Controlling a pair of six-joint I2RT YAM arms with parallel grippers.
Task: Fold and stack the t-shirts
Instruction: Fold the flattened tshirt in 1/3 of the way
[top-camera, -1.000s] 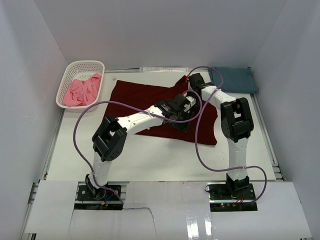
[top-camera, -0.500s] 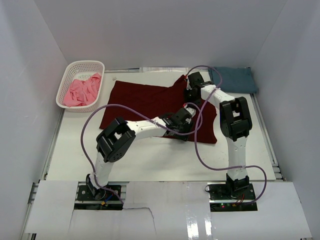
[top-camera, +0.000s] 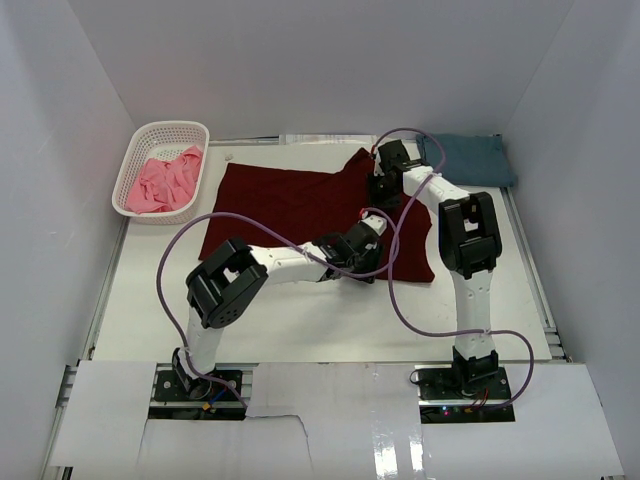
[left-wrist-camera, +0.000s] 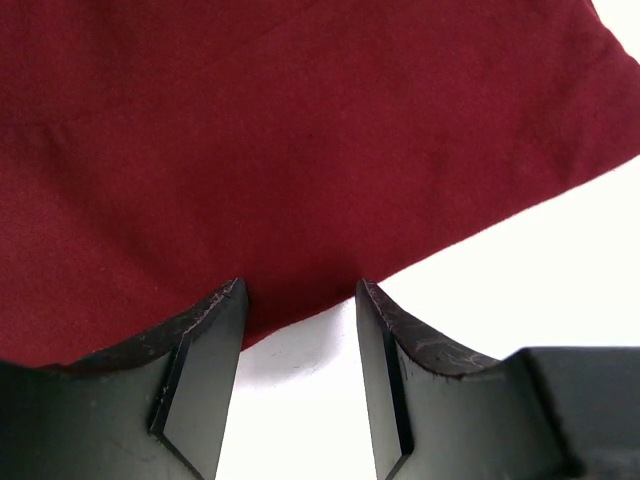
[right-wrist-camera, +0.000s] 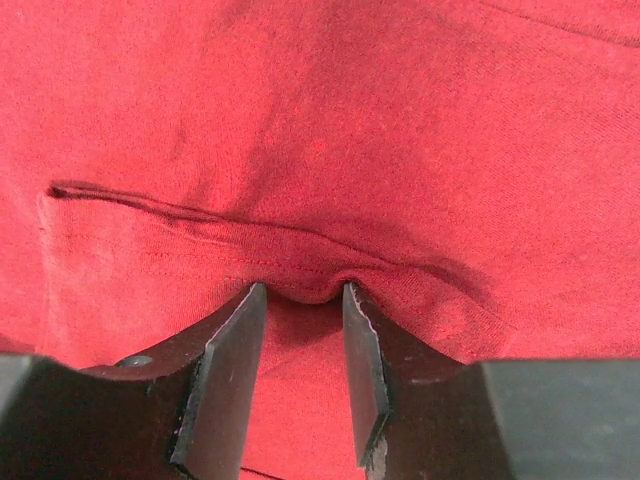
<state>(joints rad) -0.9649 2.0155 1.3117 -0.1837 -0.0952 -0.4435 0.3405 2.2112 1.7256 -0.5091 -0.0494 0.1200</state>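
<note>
Over the last second the left arm drops from its reach above the middle of the maroon t-shirt (top-camera: 290, 200) and draws back toward that shirt's near hem, right of centre. The left gripper (left-wrist-camera: 300, 290) now sits low at the hem. Its jaws are fairly wide and hold nothing, with the cloth edge running across just ahead of them and bare table (top-camera: 300, 320) showing in the gap. The right gripper (right-wrist-camera: 305, 290) barely moves in that time and stays down on the far right part of the maroon t-shirt, near the sleeve. Its jaws stand narrower, and a stitched hem bulges up in a small pucker between them. Whether that is a real pinch or only cloth pushed up by the press, I cannot tell. The maroon t-shirt lies spread and flat, not yet folded. Off its far left corner stands the white basket (top-camera: 170, 126), with the pink t-shirt (top-camera: 165, 180) crumpled inside. Just past its far right corner lies the slate-blue t-shirt (top-camera: 470, 160), which looks already folded. The shift probably means the arms are lining up at the near and far edges of the maroon t-shirt's right side, ready to carry that side across. The left gripper must close on the hem first, and a shallow bite there could let the cloth slip
</note>
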